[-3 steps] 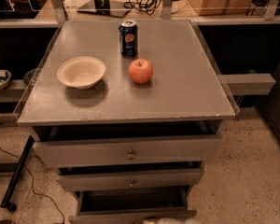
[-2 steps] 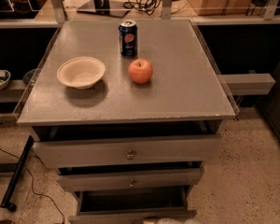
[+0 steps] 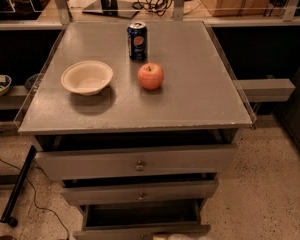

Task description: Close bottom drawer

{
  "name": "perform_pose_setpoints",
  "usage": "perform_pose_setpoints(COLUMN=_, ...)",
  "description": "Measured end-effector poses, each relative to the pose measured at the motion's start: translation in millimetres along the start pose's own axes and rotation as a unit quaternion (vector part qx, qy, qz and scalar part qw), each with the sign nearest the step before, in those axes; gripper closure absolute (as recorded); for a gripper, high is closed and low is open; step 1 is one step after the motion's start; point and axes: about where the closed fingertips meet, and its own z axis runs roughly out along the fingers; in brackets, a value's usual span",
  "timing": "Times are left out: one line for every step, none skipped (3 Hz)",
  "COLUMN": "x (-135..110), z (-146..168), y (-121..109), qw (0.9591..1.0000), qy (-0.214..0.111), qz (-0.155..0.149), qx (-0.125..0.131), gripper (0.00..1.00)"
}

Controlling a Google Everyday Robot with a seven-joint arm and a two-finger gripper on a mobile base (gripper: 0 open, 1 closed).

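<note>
The bottom drawer point(image 3: 115, 231) is the lowest of three grey drawers under the grey cabinet top point(image 3: 190, 94). It stands pulled out the farthest, with its dark inside point(image 3: 140, 214) showing, and its low front is cut by the bottom edge of the view. A small pale shape point(image 3: 177, 236) at the bottom edge, right in front of the drawer's front, looks like part of my gripper. The rest of the gripper is out of view.
The top drawer point(image 3: 90, 164) and middle drawer point(image 3: 100, 194) stand slightly open. On the top are a white bowl point(image 3: 87, 77), a red apple point(image 3: 150, 76) and a blue can point(image 3: 137, 40). A black cable and stand leg point(image 3: 17, 189) lie on the floor at left.
</note>
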Motion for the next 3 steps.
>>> perform_pose_setpoints(x=-7.9, z=-0.3, y=3.7, qw=0.9999, qy=-0.011, qz=-0.008, qx=0.0, gripper=1.0)
perform_pose_setpoints(x=-13.2, z=3.5, y=3.1, qw=0.9998, qy=-0.018, qz=-0.004, qx=-0.001, gripper=1.0)
perform_pose_setpoints(x=-11.9, z=3.4, y=4.7, qw=0.9998, qy=-0.021, qz=-0.004, qx=-0.001, gripper=1.0)
